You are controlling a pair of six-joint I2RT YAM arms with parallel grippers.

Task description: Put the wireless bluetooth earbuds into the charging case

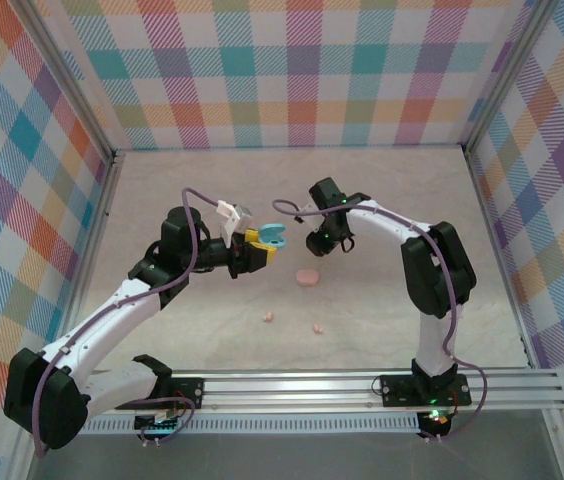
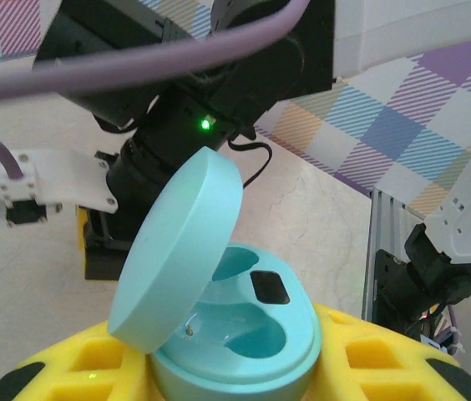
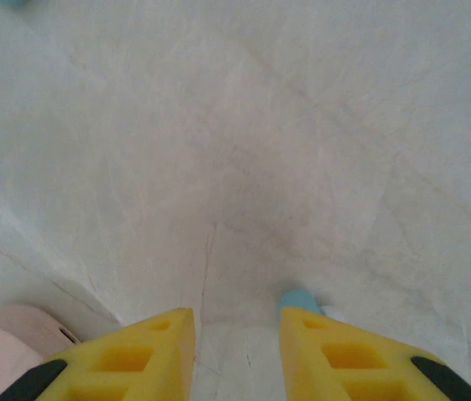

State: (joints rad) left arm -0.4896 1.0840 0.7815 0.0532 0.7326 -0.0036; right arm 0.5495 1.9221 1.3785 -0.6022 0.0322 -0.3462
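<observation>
Nearest us, two pink earbuds lie loose on the table by the pink case. Farther back, our left gripper clamps the blue case with its lid up, ready for loading. The right gripper shows a gap between its jaws and a blue earbud at one fingertip. We cannot tell if it is gripped.

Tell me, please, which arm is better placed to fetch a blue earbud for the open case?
Right, probably: the left gripper is holding the open blue charging case, while the right gripper hangs with jaws apart, a light blue earbud beyond its fingertip.
</observation>
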